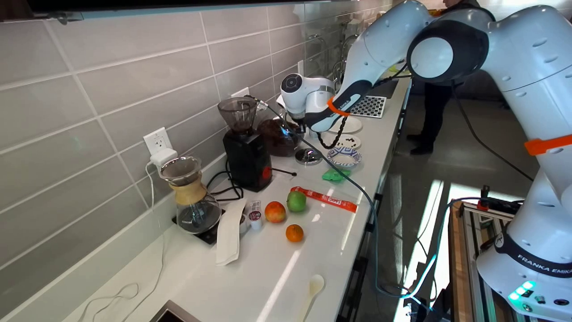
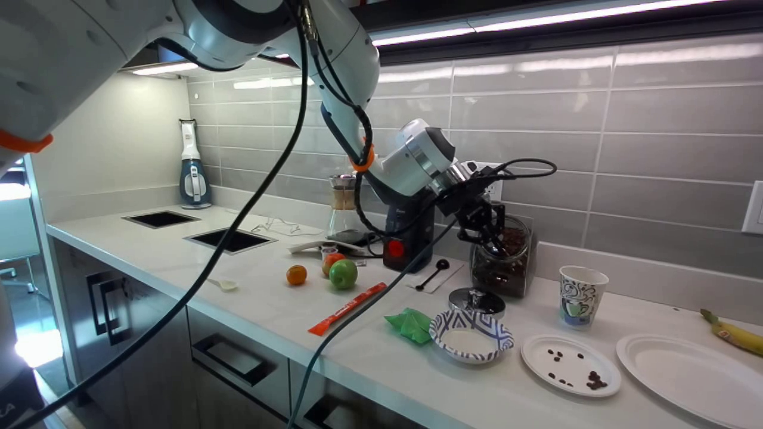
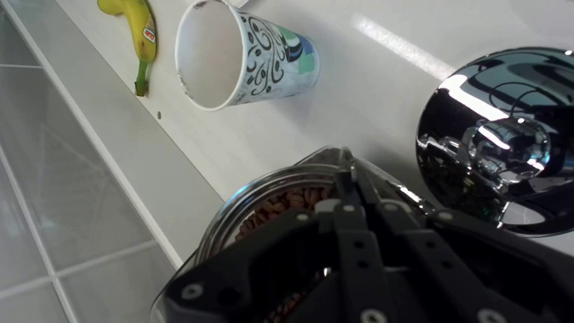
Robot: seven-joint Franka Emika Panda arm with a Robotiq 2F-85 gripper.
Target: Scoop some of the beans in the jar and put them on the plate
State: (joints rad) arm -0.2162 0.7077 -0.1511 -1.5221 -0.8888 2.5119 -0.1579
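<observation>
The gripper [image 3: 352, 179] is leaning at a slant over the mouth of the jar [image 2: 499, 277]; can't tell if it's reaching inside or touching glass. Its jaws are standing closed up narrow w/ nothing showing btwn them, tho sth thin could be hiding there.

What could be going wrong: if the gripper is working bare, it's prob. bringing up few beans [image 3: 289, 202] or none, b/c closed jaws are offering no hollow. The black scoop [image 2: 430, 276] is lying near the jar, on the side toward the coffee grinder [image 1: 248, 156], so it's not in the grip. If the gripper is pushing sideways at this tilt, a jaw could be catching the jar's rim, tipping it & spilling onto the counter [image 3: 354, 112]. The lid [image 3: 506, 148] is lying just beside the jar, knob up; a low exit that way could be knocking it. A drop from too high could be sending beans bouncing off the plate [image 2: 573, 369].

Containers: the jar is standing open & holding brown beans; exact level's hard to judge. The plate, near it toward the counter's front edge, is carrying loose beans [image 2: 595, 381], some scattered, some bunched; prob. the target. The big plate [image 2: 685, 375] is sitting farther from the jar. The patterned bowl [image 2: 471, 342] is sitting in front of the jar, past the lid, pale inside showing. The paper cup [image 3: 278, 67] is standing near the jar, on the side away from the coffee grinder, dark specks along its rim.
</observation>
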